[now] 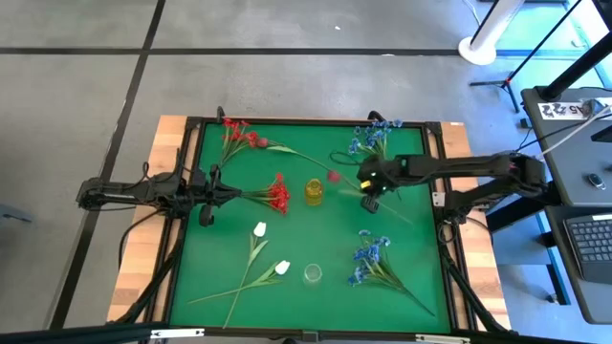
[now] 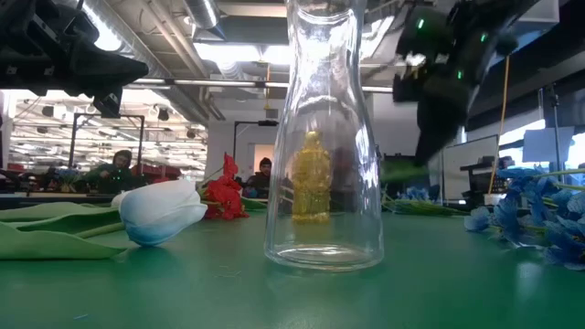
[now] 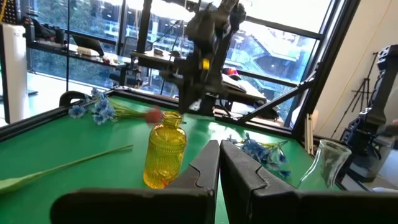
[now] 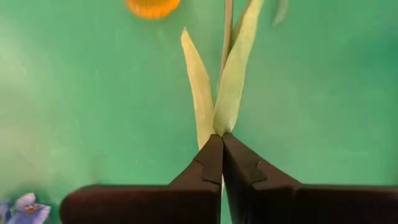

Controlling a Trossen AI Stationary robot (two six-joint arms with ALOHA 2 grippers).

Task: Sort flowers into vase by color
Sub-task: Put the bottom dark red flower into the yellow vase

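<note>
While the pink bud (image 1: 333,176) is carried above the mat (image 1: 306,229) just beside the yellow vase (image 1: 314,190), its stem is pinched between the pressed-together fingers of the right gripper (image 1: 368,201), with two pale leaves (image 4: 217,93) seen fanning out from the fingertips in the right wrist view. The bud is not yet in the vase; nothing can be made out inside the yellow glass, though its ribbed wall hides much. The clear vase (image 1: 312,275), set nearer the front edge, is seen empty in the low view.

The left gripper (image 1: 212,183) is held at the left side of the mat with its fingers (image 3: 208,165) closed together and nothing between them; a red spray (image 1: 275,194) is lying just beside it, towards the yellow vase. A second red spray (image 1: 241,136) is laid at the far left corner. Blue sprays are found at the far right (image 1: 371,139) and near right (image 1: 368,260). Two white tulips (image 1: 260,229) (image 1: 281,268) are lying left of the clear vase, stems crossed.
</note>
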